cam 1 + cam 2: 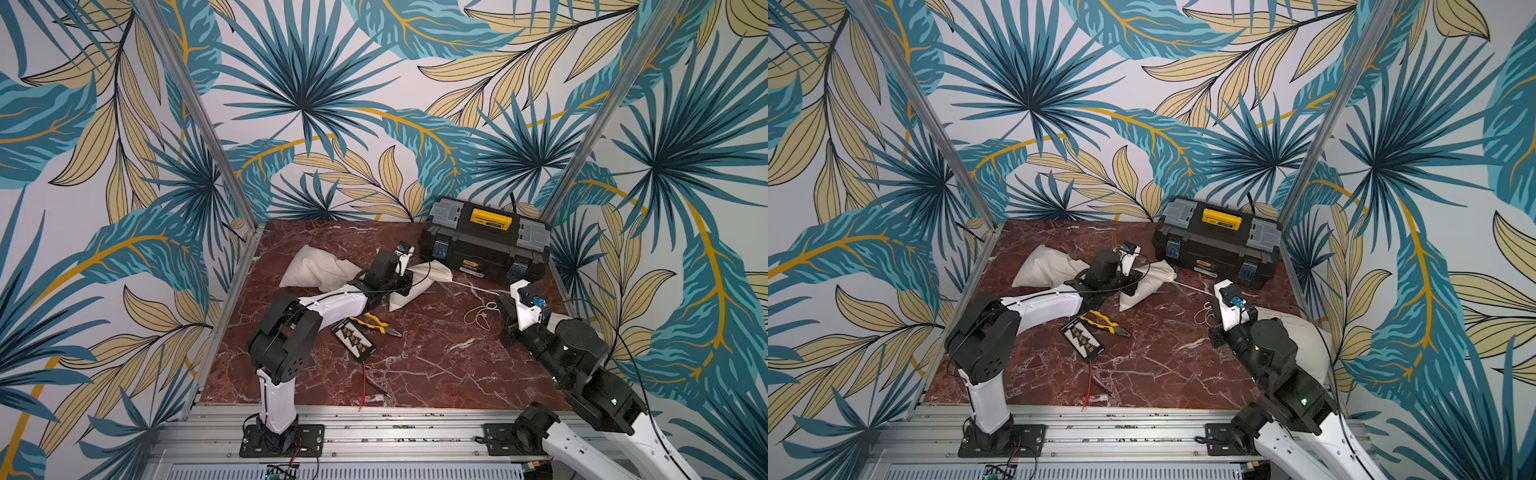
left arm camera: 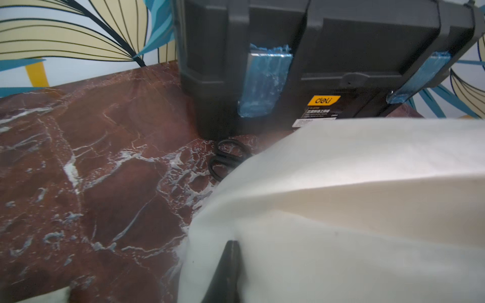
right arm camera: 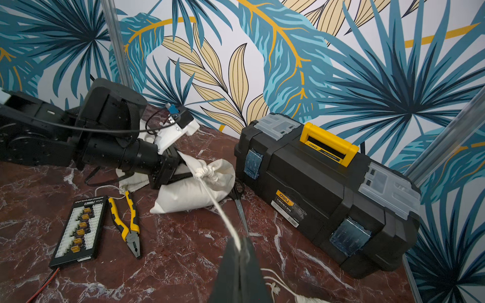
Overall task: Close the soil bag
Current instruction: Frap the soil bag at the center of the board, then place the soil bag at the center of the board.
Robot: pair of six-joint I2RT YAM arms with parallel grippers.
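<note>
Now, with the right gripper (image 3: pixel 240 245) clenched on the thin white drawstring cord (image 3: pixel 216 207), pull steadily and straight along the taut line, away from the cream cloth soil bag (image 3: pixel 183 195) lying just ahead of the fingertips, its puckered neck (image 3: pixel 207 173) seemingly almost cinched. Brace from the far side with the left gripper (image 3: pixel 190 171), set against the cloth right beside that neck, though impossible to tell whether pinching fabric or merely pressing. Avoid jerking, to prevent dragging the bag onto the black-handled steel scissors (image 3: pixel 240 210) beside the cord or against the black-and-yellow plastic toolbox (image 3: pixel 328 183) beyond.
</note>
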